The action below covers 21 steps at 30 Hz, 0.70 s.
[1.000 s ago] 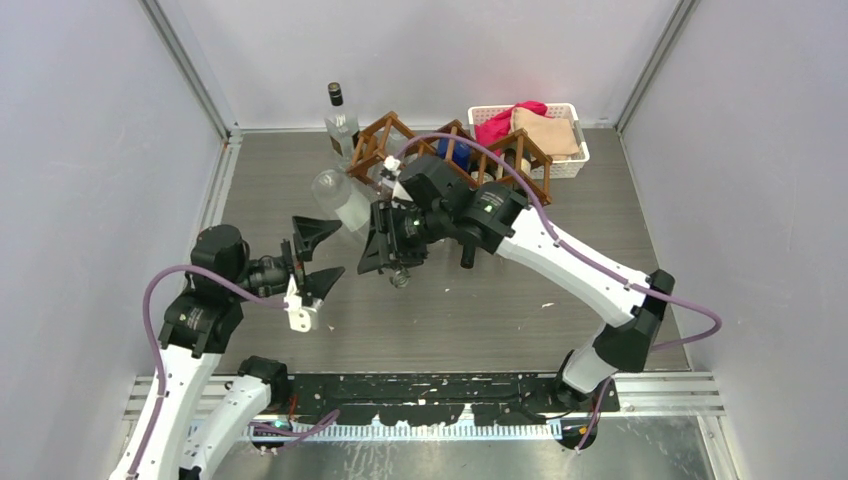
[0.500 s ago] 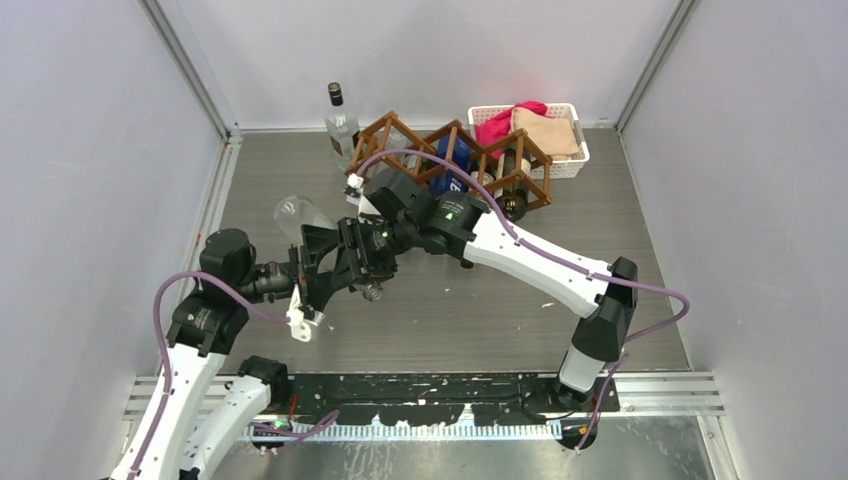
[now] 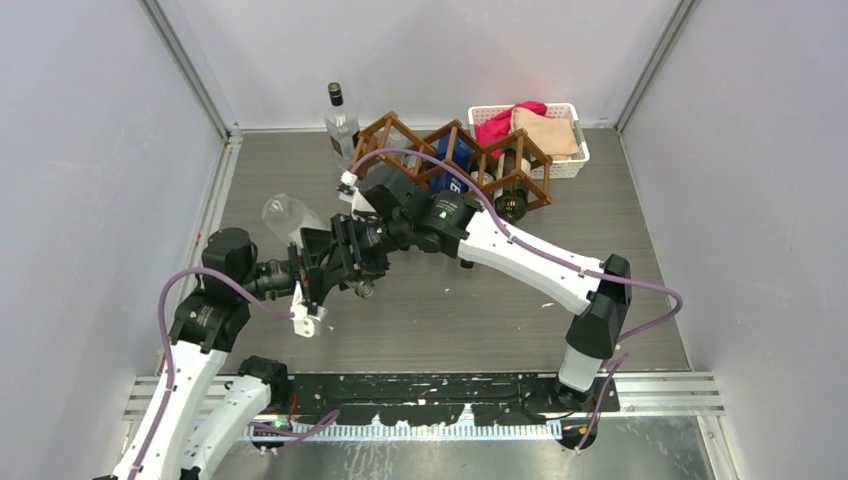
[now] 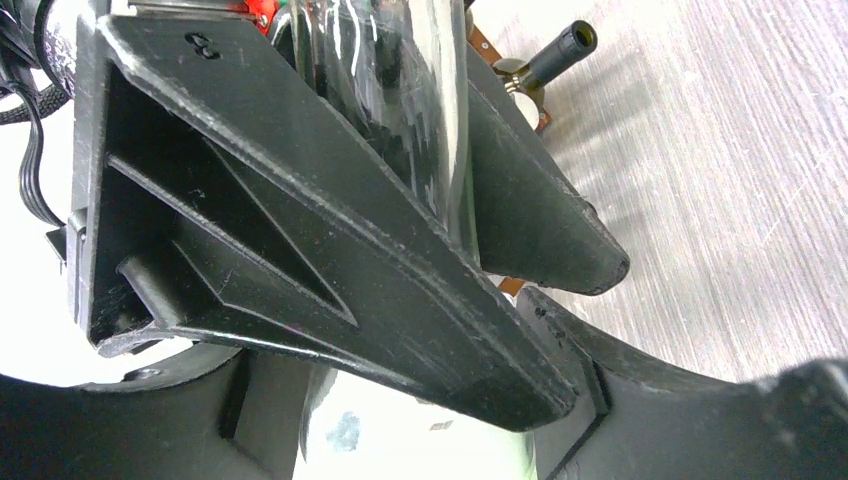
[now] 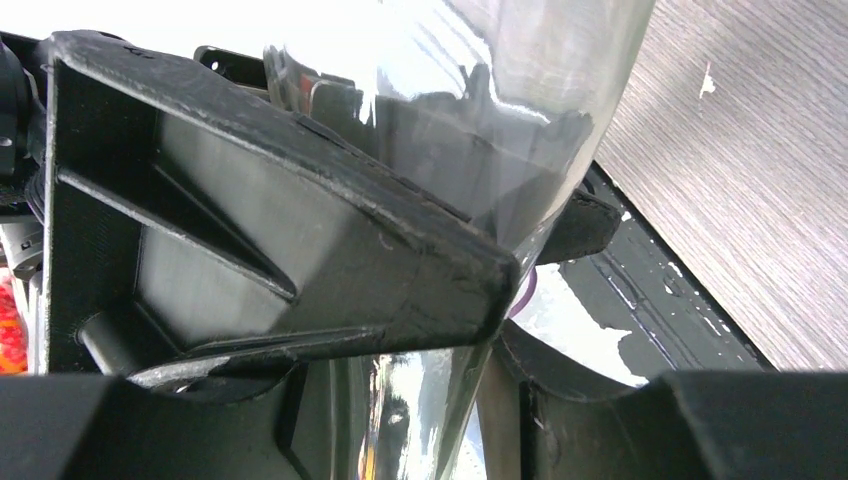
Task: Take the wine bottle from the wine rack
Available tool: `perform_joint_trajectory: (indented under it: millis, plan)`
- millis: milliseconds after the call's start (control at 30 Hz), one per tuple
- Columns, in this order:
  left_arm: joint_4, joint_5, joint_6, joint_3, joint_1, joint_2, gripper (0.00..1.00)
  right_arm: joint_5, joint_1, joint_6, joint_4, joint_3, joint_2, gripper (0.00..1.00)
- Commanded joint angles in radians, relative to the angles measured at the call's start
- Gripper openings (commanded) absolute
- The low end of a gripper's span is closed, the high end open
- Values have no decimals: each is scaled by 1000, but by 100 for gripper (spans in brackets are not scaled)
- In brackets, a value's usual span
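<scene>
Overhead, the right claw (image 3: 352, 262) is gripping the clear wine bottle (image 3: 288, 214) near its neck, well apart from the wine rack (image 3: 400, 140) standing beyond it. The left claw (image 3: 318, 268) is straddling the bottle just beside. Left wrist: glass is lying between the fingers (image 4: 300, 220); they are gripping it. Right wrist: fingers (image 5: 280, 220) are pressing the glass.

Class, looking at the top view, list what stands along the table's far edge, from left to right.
First the upright bottle, then the wine rack, then the white basket.
</scene>
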State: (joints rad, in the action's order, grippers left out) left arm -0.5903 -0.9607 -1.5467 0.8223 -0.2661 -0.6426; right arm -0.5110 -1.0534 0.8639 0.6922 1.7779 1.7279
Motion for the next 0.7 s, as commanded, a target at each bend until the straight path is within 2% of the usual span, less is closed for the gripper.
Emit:
perform_joint_trajectory:
  millis: [0, 67, 233, 367, 533, 567, 667]
  plan:
    - [183, -27, -43, -60, -20, 14, 0, -47, -14, 4, -327, 71, -33, 29]
    - [268, -6, -15, -86, -21, 21, 0, -44, -4, 9, -321, 40, -45, 49]
    - [386, 43, 15, -135, -20, 24, 0, -23, 11, 26, -324, -37, -80, 66]
    - [458, 77, 38, -195, -19, 45, 0, -12, 11, 45, -354, -86, -95, 67]
    - [475, 91, 47, -232, -19, 65, 0, -2, 12, 52, -351, -98, -101, 56]
    - [487, 97, 58, -236, -19, 68, 0, 2, 13, 45, -341, -95, -104, 57]
    - [524, 138, 119, -243, -19, 70, 0, 35, 20, 20, -300, -88, -134, 78]
